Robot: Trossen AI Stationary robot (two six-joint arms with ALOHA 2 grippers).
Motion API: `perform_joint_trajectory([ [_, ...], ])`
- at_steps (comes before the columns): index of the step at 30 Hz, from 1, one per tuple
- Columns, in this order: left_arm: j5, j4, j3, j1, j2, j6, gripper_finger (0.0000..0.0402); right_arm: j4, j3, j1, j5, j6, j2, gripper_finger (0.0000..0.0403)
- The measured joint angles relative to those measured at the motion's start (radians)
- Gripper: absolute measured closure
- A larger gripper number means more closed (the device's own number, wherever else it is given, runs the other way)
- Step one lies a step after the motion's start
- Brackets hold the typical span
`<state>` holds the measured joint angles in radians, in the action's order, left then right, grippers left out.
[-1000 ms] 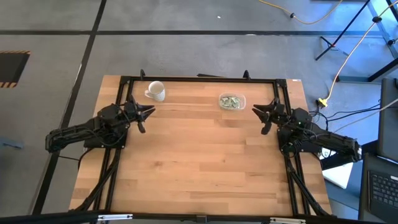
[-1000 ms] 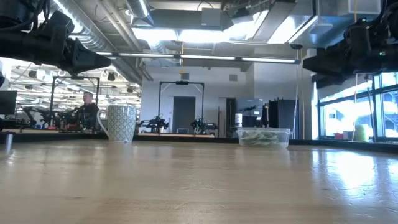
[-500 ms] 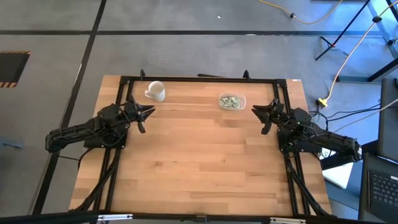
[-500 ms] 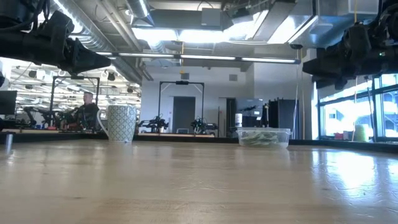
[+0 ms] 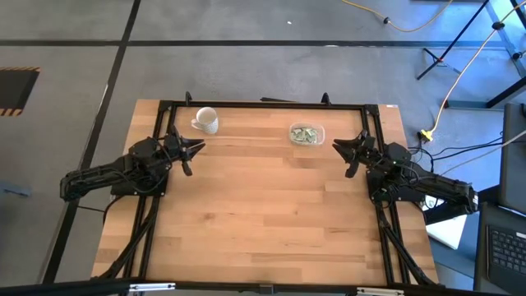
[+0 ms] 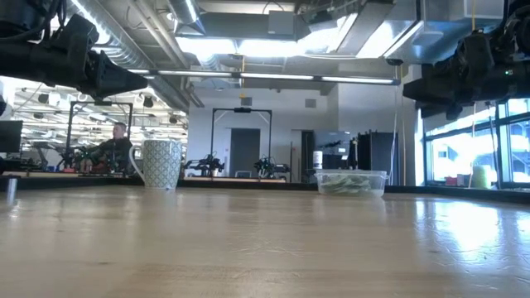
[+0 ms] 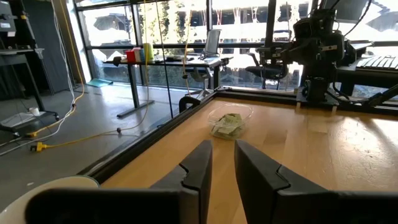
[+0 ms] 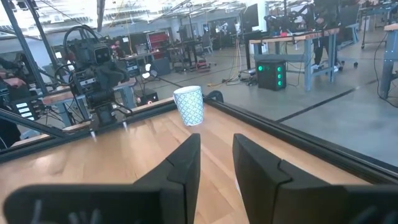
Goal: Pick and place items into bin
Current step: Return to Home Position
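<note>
Almost nothing moves across the last second. In the low view the right arm shifts a touch at the upper right, then sits the same for the last half second; the left arm does not budge at all. I read that as both arms parked at home and the job finished.

The left gripper (image 5: 194,156) hangs over the table's (image 5: 263,214) left edge in the high view, the right gripper (image 5: 343,156) over its right edge, tips facing each other across the boards. Each wrist view shows its 2 fingers parted by a narrow gap with nothing between them, so both tools are empty.

The bin (image 5: 322,135) stands at the upper middle of the high view, near the far edge and closer to the right arm. The packets (image 5: 304,135) lie heaped inside it. I see none loose on the wood in any view, so nothing seems left to pick.

The mug (image 5: 206,120) stands upright at the upper left, just beyond the left gripper and well apart from the bin. Neither is in the way of an arm. A person (image 6: 116,145) sits far back in the room at the left of the low view, well clear of the table.
</note>
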<state>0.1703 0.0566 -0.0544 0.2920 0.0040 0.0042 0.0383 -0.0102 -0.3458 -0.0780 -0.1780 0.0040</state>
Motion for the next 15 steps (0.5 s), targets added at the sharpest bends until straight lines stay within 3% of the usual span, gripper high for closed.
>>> perform_joint_trajectory([
  [15,0.0,0.0,0.0,0.0,0.0,0.0,0.0336,0.0,0.0,0.0,0.0,0.0,0.0,0.0304],
])
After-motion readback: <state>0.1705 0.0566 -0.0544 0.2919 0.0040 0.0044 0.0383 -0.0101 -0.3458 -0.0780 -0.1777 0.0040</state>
